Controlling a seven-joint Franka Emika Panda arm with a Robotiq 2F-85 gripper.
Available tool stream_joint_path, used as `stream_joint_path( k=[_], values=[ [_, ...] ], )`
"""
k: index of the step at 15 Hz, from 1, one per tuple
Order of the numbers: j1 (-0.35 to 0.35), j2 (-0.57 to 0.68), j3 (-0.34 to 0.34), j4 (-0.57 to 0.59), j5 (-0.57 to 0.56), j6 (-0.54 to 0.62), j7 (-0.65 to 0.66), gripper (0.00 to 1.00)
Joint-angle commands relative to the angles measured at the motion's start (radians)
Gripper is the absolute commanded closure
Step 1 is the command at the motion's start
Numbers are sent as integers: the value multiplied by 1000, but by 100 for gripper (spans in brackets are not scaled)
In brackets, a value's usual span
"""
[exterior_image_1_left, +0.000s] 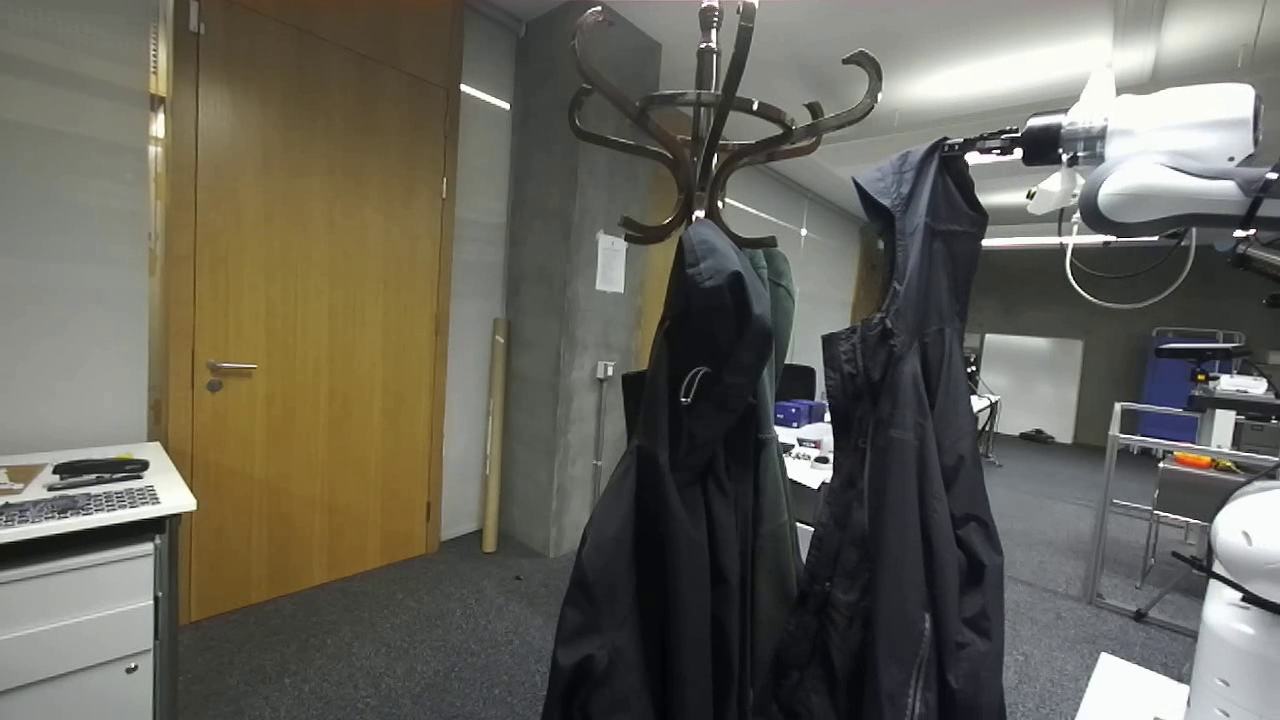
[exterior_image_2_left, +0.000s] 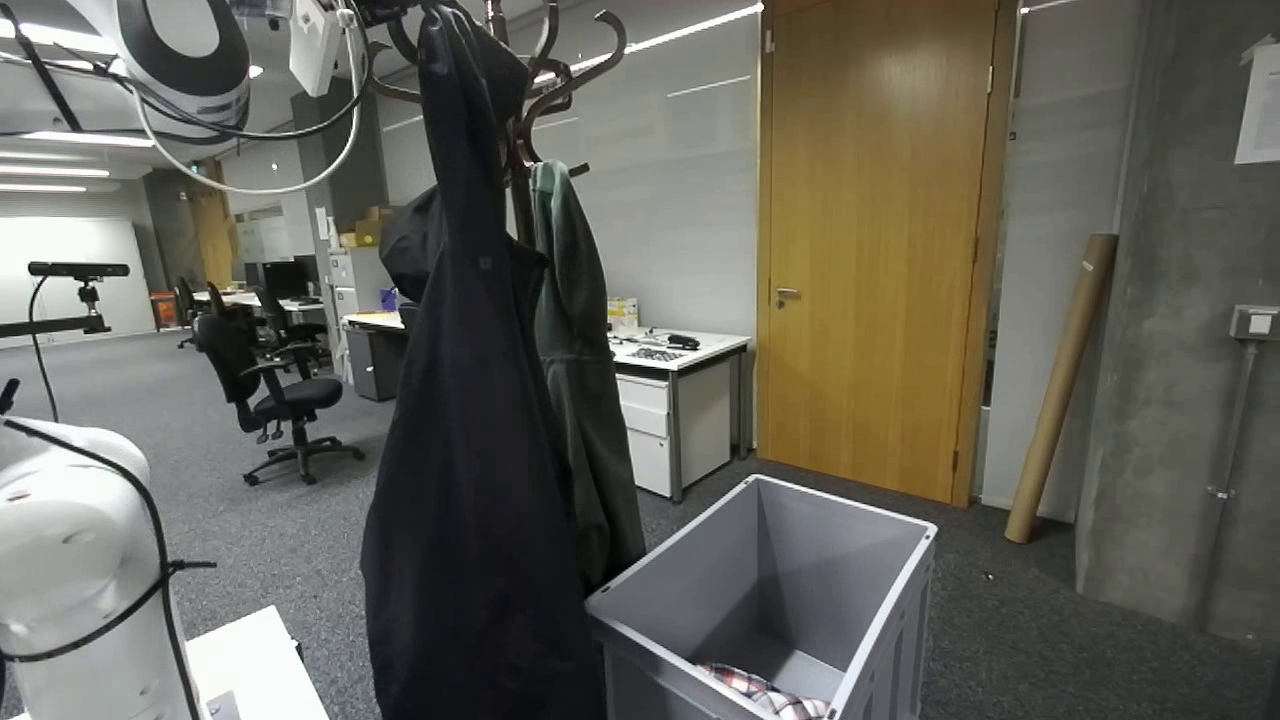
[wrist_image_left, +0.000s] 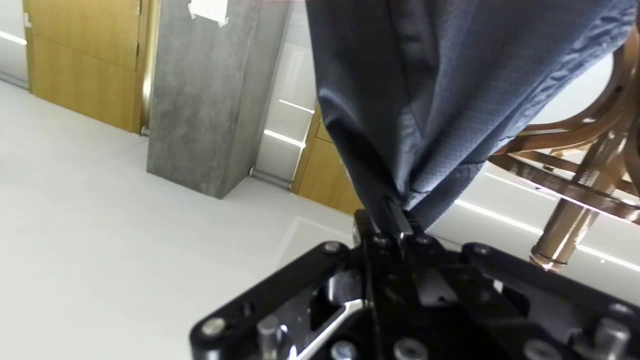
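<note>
A dark navy jacket (exterior_image_1_left: 900, 470) hangs in the air by the top of its hood. My gripper (exterior_image_1_left: 952, 147) is shut on that hood fabric. In the wrist view the cloth (wrist_image_left: 400, 100) gathers into folds where it enters the gripper (wrist_image_left: 397, 220). The jacket (exterior_image_2_left: 470, 420) hangs long in the other outside picture too, where the gripper is mostly cut off by the top edge. Beside it stands a brown wooden coat rack (exterior_image_1_left: 705, 150) with curved hooks. A black jacket (exterior_image_1_left: 660, 500) and a green garment (exterior_image_2_left: 585, 330) hang below those hooks, apart from my fingers.
A grey crate (exterior_image_2_left: 760, 560) holding plaid cloth (exterior_image_2_left: 760, 690) stands on the floor close to the garments. Curved arms of the rack (wrist_image_left: 595, 135) lie near the jacket's right side in the wrist view. A white desk (exterior_image_1_left: 90, 490) and a wooden door (exterior_image_1_left: 320, 330) are farther back.
</note>
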Motion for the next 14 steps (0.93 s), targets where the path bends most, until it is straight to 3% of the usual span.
stream_joint_path(
  k=[1, 2, 5, 14],
  values=[
    [-134, 31, 35, 43, -25, 96, 31, 100],
    [-60, 4, 9, 3, -13, 27, 10, 99],
    [-110, 6, 27, 3, -16, 36, 15, 99],
    [-112, 6, 29, 3, -16, 36, 15, 99]
  ],
)
